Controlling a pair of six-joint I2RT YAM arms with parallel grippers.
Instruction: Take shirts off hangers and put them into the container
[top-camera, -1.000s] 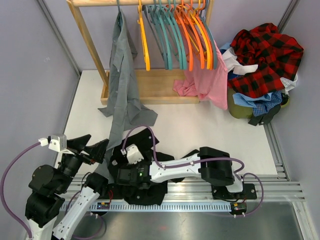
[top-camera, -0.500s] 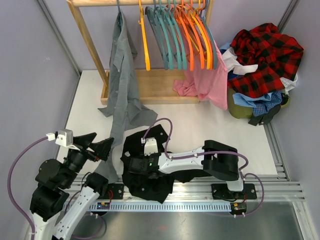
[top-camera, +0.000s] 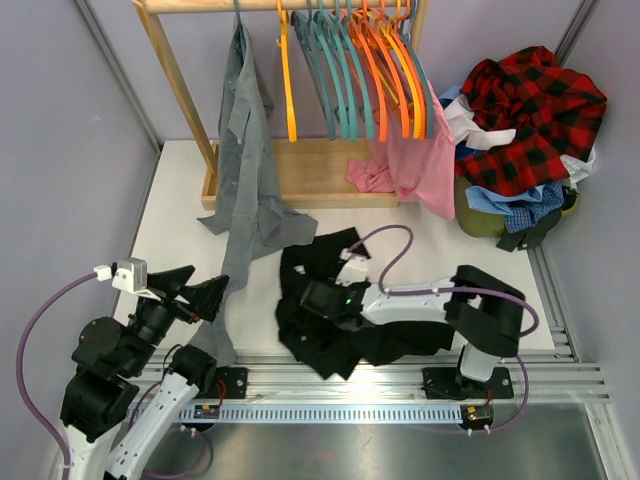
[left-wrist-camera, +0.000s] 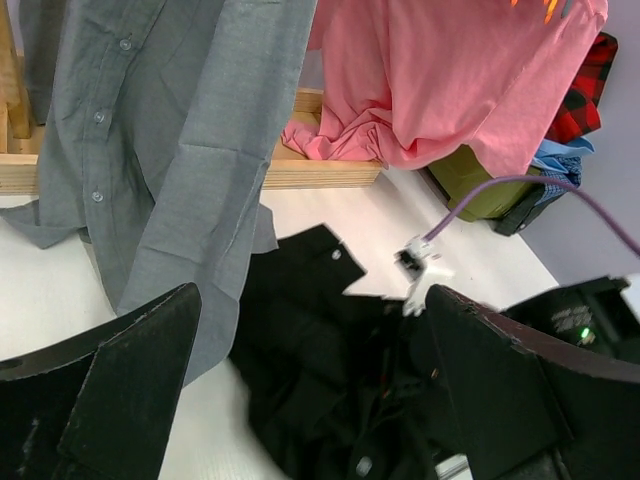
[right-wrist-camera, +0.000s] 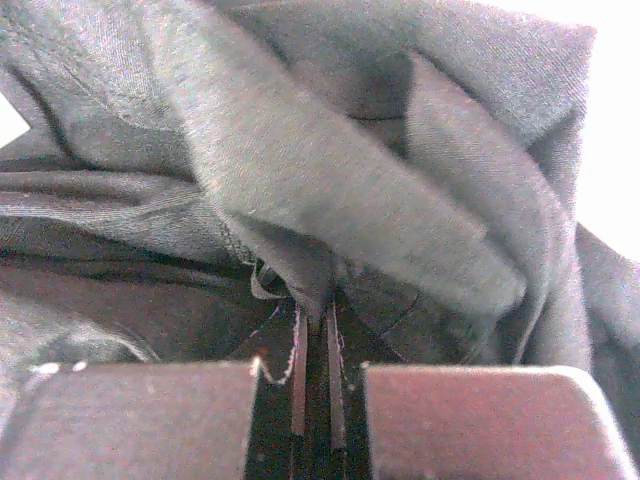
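A plain black shirt (top-camera: 335, 330) lies crumpled on the white table in front of the arms. My right gripper (top-camera: 308, 298) (right-wrist-camera: 313, 335) is shut on a fold of it, the cloth pinched between the pads. The grey shirt (top-camera: 245, 160) (left-wrist-camera: 170, 130) hangs from the rack's rail and trails down onto the table. My left gripper (top-camera: 192, 292) (left-wrist-camera: 312, 295) stands open by the grey shirt's lower end, holding nothing. Teal and orange hangers (top-camera: 350, 70) hang empty on the rail. The red plaid shirt (top-camera: 530, 105) tops a heap in the yellow-green container (top-camera: 478, 222).
A pink garment (top-camera: 415, 160) (left-wrist-camera: 440, 80) hangs at the rack's right end, its hem on the wooden tray (top-camera: 310, 175). The rack's upright (top-camera: 180, 90) stands at the left. Blue and white clothes spill over the container's rim. A metal rail (top-camera: 400, 380) runs along the near edge.
My right gripper has shut on the black shirt and moved right, dragging the shirt from in front of the left arm towards the table's middle. The left gripper has shifted only slightly.
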